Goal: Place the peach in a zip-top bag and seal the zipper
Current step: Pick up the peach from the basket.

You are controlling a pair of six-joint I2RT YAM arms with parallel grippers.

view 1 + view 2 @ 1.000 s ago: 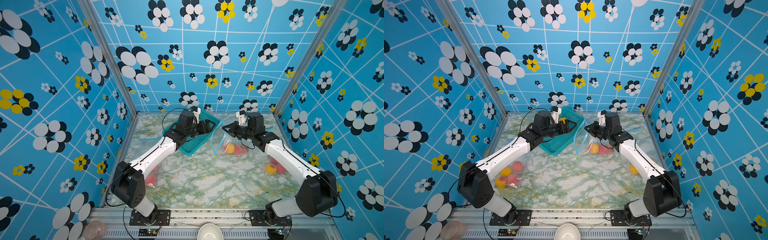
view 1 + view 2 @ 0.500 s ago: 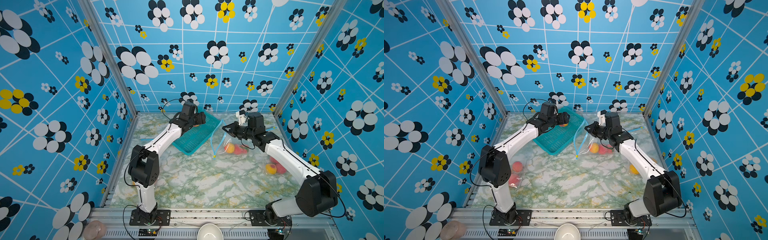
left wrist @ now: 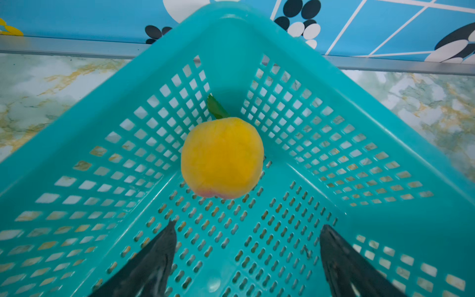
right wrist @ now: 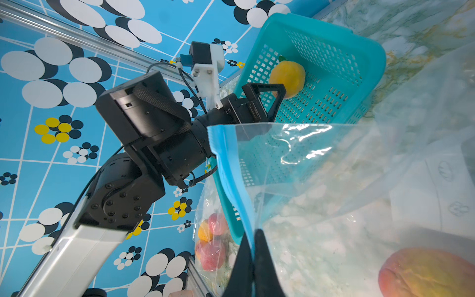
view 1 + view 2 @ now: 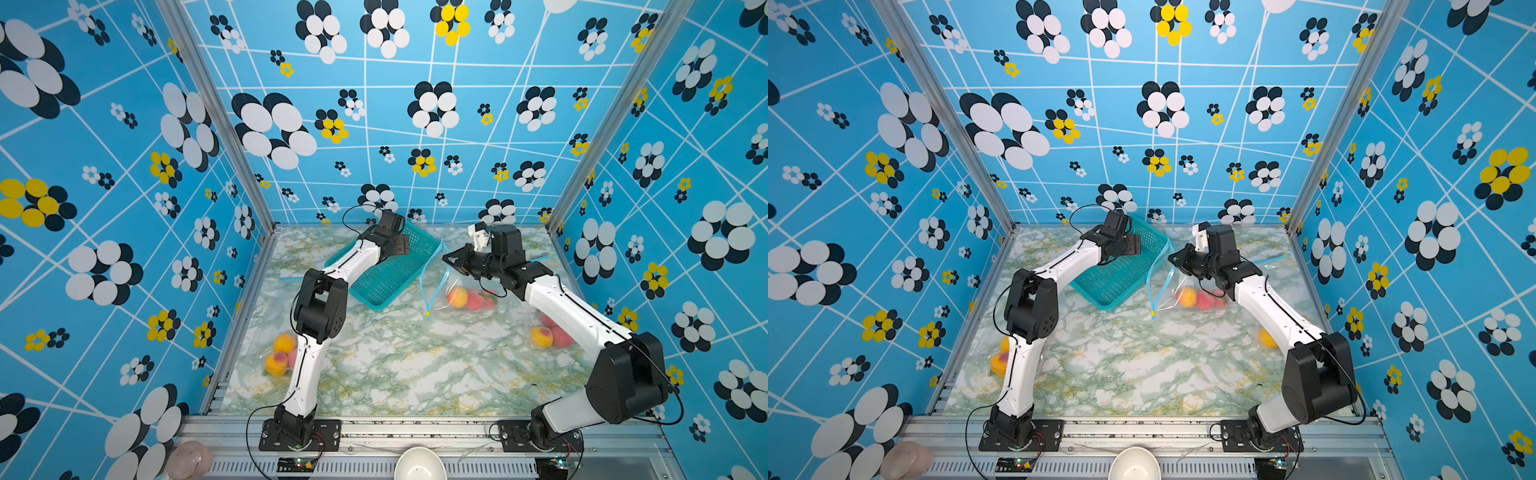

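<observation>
Green-veined marble tabletop [image 5: 415,374] is carrying, nearest my bases, two clear bags of peaches [image 5: 280,353], one beside each arm, and both are lying out of this step. Further in, my right gripper [image 4: 254,235] is still clenching the blue zipper strip [image 4: 227,174] of the clear zip-top bag [image 4: 321,159], holding its mouth raised and turned toward the teal perforated plastic basket [image 5: 390,276]; red and orange peaches [image 5: 469,297] are already resting inside that bag. Farthest back, my left gripper [image 3: 248,225] is standing wider than a second ago and has swung deeper into the basket as the elbow has lifted; its jaws are released, empty, and flanking the line to the yellow peach with a green leaf [image 3: 222,156], which is sitting untouched in the basket's far corner. I am judging that the pick is about to begin, with bagging and sealing still waiting.
</observation>
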